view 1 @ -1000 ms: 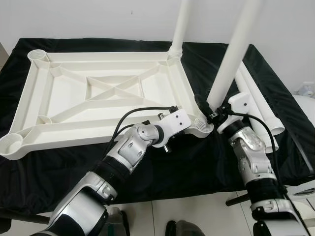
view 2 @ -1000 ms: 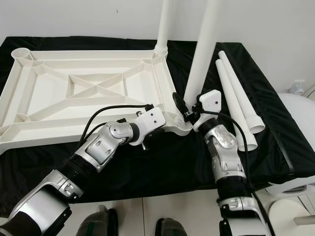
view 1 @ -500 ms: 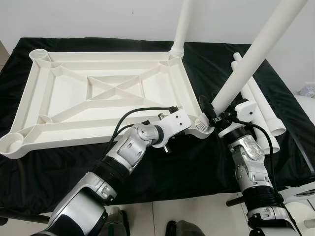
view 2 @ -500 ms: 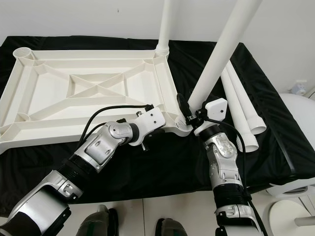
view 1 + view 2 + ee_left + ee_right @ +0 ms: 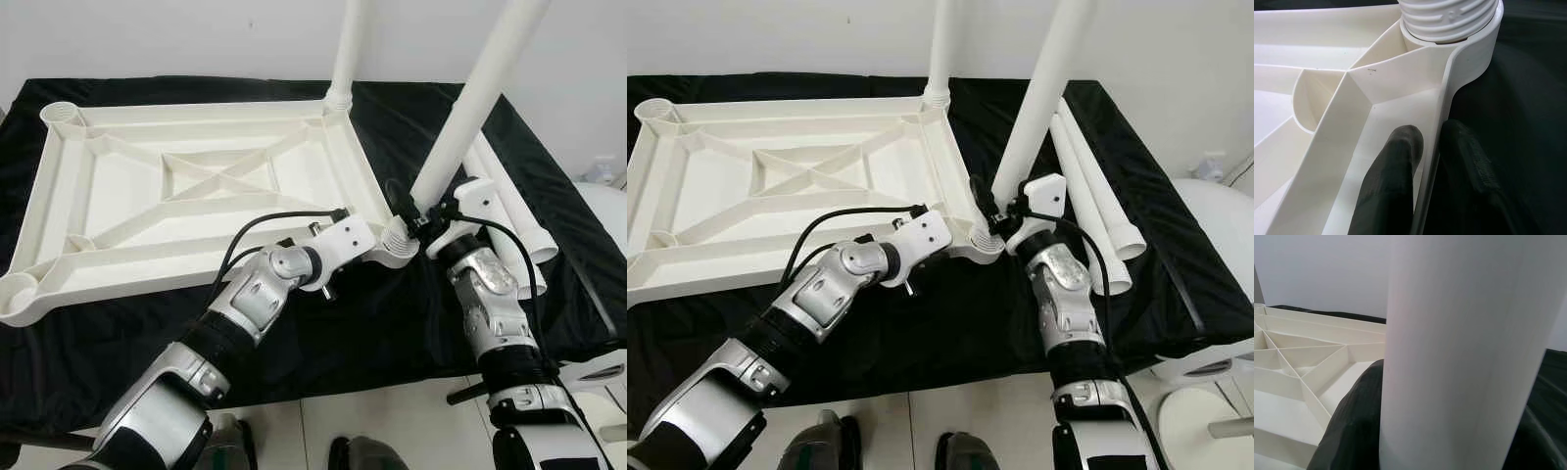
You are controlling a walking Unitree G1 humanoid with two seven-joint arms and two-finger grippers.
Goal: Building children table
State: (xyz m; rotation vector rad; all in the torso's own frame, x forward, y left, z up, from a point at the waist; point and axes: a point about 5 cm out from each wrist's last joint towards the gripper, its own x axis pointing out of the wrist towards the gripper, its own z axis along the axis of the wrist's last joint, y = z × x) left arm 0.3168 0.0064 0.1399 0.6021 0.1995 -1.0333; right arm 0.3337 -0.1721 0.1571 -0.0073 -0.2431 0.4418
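The white tabletop lies underside up on a black cloth. One white leg stands upright in its far right corner. A second leg leans a little to the right, its threaded foot in the near right corner socket. My right gripper is shut on this leg just above the socket; a finger hugs the leg in the right wrist view. My left gripper is shut on the tabletop's rim beside that socket, one finger inside and the other outside.
Two spare legs lie on the cloth to the right of the tabletop. Sockets at the far left and near left corners hold nothing. A white rounded object stands past the table's right edge.
The held leg tipped further to the right half a second ago and now stands closer to upright again. The left gripper keeps its hold on the rim.
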